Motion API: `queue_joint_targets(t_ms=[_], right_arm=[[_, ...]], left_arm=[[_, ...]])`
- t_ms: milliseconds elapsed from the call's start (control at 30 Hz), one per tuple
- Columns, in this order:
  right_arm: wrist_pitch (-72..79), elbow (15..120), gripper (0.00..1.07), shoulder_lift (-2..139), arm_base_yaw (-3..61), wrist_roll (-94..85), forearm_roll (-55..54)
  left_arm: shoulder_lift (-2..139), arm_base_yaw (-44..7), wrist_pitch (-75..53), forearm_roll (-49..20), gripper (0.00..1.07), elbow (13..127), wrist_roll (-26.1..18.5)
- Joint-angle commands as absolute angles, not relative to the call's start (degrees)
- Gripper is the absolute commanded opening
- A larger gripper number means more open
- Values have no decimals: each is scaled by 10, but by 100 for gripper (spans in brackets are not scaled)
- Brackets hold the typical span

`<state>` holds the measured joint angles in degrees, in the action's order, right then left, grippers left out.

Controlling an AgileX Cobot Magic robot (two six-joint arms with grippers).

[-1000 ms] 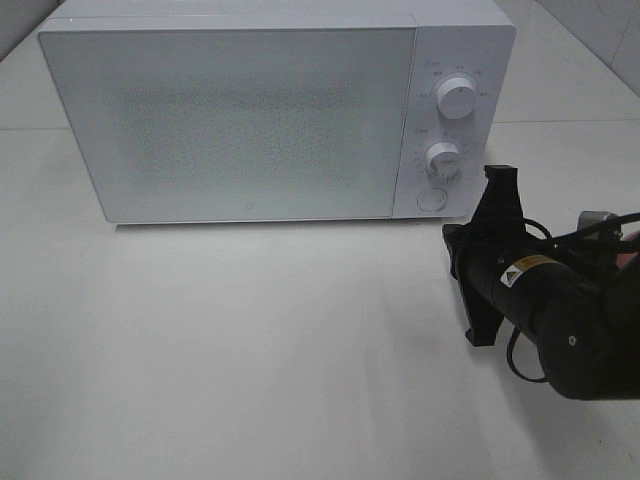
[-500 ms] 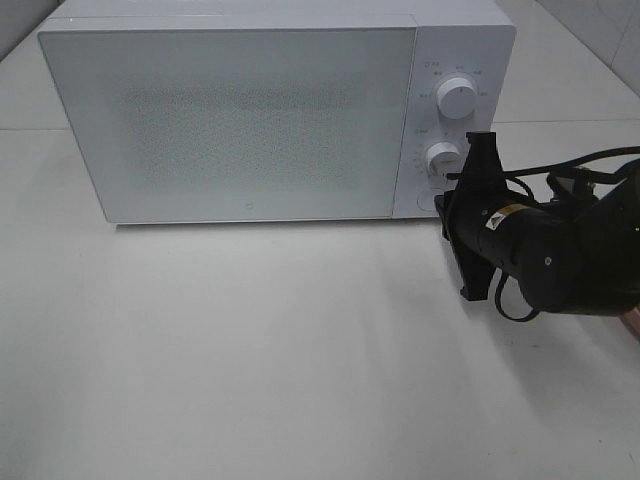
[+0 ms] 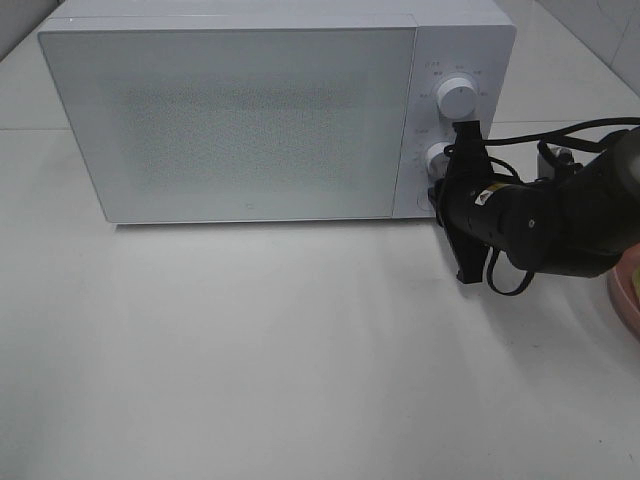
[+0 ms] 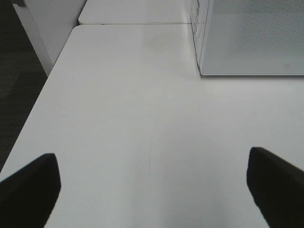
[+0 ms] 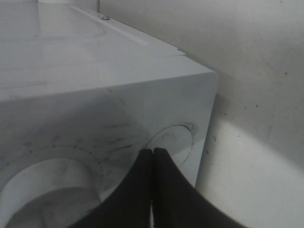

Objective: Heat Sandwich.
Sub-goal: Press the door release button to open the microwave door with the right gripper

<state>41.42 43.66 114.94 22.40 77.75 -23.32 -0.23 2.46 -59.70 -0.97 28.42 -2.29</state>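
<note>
Reaching in from the right side of the desk (image 3: 250,350), the right gripper (image 5: 152,154) points at the control panel of the white microwave (image 3: 250,120), low on the panel and just under the lower knob (image 3: 437,158). Its fingers (image 5: 137,183) are pressed together into one narrow black wedge, holding nothing, and their tips sit at the edge of the round button (image 5: 173,140) in the panel's bottom corner (whether they actually press it cannot be told). The upper knob (image 3: 456,98) stands clear above the arm. The microwave door is closed, and its speckled window shows nothing of the inside. The left gripper (image 4: 152,164) hangs over bare desk well to the left of the microwave, its two fingers (image 4: 28,190) spread wide apart with nothing between them. At the far right edge of the high view a sliver of the pink dish (image 3: 628,295) shows on the desk behind the right arm. The sandwich itself cannot be made out there.
</note>
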Motion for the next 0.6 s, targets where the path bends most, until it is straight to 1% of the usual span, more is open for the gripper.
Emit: queue_joint_targets(t_ms=[33,267,400,467,600], right_arm=[[411,450,0,1160,215,771,-234],[426,473,0,1179,213,771,-243],[461,480,0,1185,213,773,-248],[527,480,0,1185,213,773,-247],[575,480,0,1183,213,783,-244]], left_arm=[[-19,25,-594,-10,99,284,-21],[-19,25,-594,-10,99,284,-21],[-19,25,-594,-10,99,284,-21],[-19,25,-594,-10,99,284,-21],[-19,25,-594,-10,99,284,-21]])
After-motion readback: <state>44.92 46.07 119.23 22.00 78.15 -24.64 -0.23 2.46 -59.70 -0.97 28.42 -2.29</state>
